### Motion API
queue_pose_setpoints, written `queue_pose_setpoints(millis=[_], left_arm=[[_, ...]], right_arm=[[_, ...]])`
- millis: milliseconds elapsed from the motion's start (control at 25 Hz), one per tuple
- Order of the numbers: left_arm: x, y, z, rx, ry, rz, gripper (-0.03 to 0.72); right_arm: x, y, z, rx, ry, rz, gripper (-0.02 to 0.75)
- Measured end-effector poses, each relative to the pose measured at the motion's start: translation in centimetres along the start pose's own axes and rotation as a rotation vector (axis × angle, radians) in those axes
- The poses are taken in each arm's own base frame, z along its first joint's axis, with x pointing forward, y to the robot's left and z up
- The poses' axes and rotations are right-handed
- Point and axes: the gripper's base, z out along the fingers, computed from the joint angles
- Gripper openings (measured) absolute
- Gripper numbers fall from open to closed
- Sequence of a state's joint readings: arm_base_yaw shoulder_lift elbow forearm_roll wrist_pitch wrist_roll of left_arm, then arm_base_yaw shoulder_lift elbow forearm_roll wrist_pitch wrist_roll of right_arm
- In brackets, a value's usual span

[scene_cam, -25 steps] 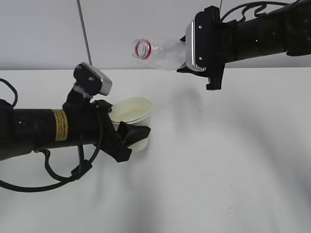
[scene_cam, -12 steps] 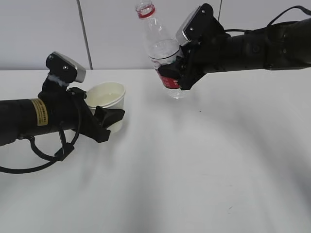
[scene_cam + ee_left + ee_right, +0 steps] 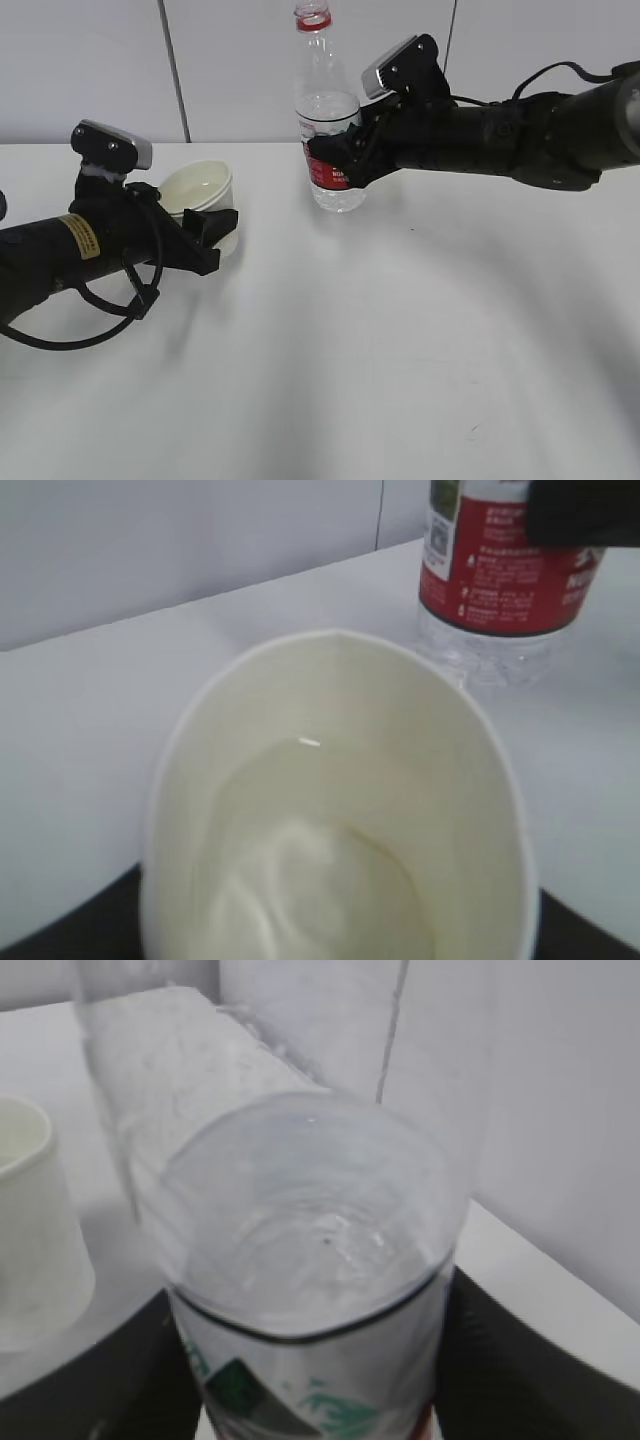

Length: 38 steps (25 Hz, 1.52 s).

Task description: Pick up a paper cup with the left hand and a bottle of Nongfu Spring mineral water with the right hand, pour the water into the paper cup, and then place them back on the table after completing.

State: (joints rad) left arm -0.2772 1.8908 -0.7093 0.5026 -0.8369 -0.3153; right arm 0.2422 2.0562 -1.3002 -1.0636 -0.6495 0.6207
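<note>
A cream paper cup [image 3: 200, 203] with clear water [image 3: 330, 870] in its bottom sits in my left gripper [image 3: 205, 238], which is shut on it low over the white table [image 3: 400, 350] at the left. The cup fills the left wrist view [image 3: 340, 810]. My right gripper [image 3: 335, 160] is shut on the red label of a clear, uncapped Nongfu Spring bottle [image 3: 328, 130]. The bottle stands upright, its base still in the air above the table. The bottle shows in the left wrist view [image 3: 505, 570] and fills the right wrist view [image 3: 310, 1260], where the cup [image 3: 30, 1230] is at left.
A white wall [image 3: 230, 70] with a vertical seam runs close behind the table's far edge. Both black arms stretch in from the left and right sides. White tabletop lies in front of the two arms.
The bottle went from tipped on its side above the cup to upright and is still held above the table. My left gripper moved the cup leftward and toward the table's far edge.
</note>
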Motion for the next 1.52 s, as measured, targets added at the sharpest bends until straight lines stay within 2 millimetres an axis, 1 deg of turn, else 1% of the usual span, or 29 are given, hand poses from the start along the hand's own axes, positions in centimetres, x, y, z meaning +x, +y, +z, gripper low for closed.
queue_pose_setpoints(millis=[160, 280, 360, 520, 640, 880, 1080, 1400, 1520], left_arm=[[0.9, 0.3, 0.3, -0.007, 0.009, -0.017, 0.401], [1.4, 0.4, 0.5, -0.003, 0.032, -0.018, 0.401], [1.8, 0.4, 0.6, -0.005, 0.050, -0.021, 0.401], [2.6, 0.5, 0.8, -0.007, 0.075, -0.030, 0.401], [2.9, 0.5, 0.8, -0.004, 0.092, -0.026, 0.400], [3.1, 0.4, 0.8, 0.015, 0.112, -0.005, 0.400], [4.0, 0.1, 0.9, 0.050, 0.163, 0.023, 0.400], [4.2, 0.0, 1.2, 0.062, 0.148, 0.022, 0.400], [4.2, 0.0, 1.2, 0.062, 0.148, 0.021, 0.424]], right_arm=[[0.3, -0.2, 0.3, 0.020, -0.044, 0.062, 0.446], [1.3, -0.2, 0.9, 0.019, -0.057, 0.101, 0.446], [2.2, 0.3, 0.9, -0.002, -0.060, 0.095, 0.446], [3.2, 1.4, 0.5, -0.039, -0.086, 0.099, 0.446], [4.5, 2.1, -0.1, -0.047, -0.064, 0.131, 0.446], [6.2, 2.5, -1.2, -0.043, -0.050, 0.156, 0.446], [6.5, 2.4, -1.5, -0.039, -0.047, 0.158, 0.446], [6.5, 2.4, -1.5, -0.044, -0.048, 0.145, 0.446], [6.5, 2.4, -1.5, -0.044, -0.048, 0.143, 0.446]])
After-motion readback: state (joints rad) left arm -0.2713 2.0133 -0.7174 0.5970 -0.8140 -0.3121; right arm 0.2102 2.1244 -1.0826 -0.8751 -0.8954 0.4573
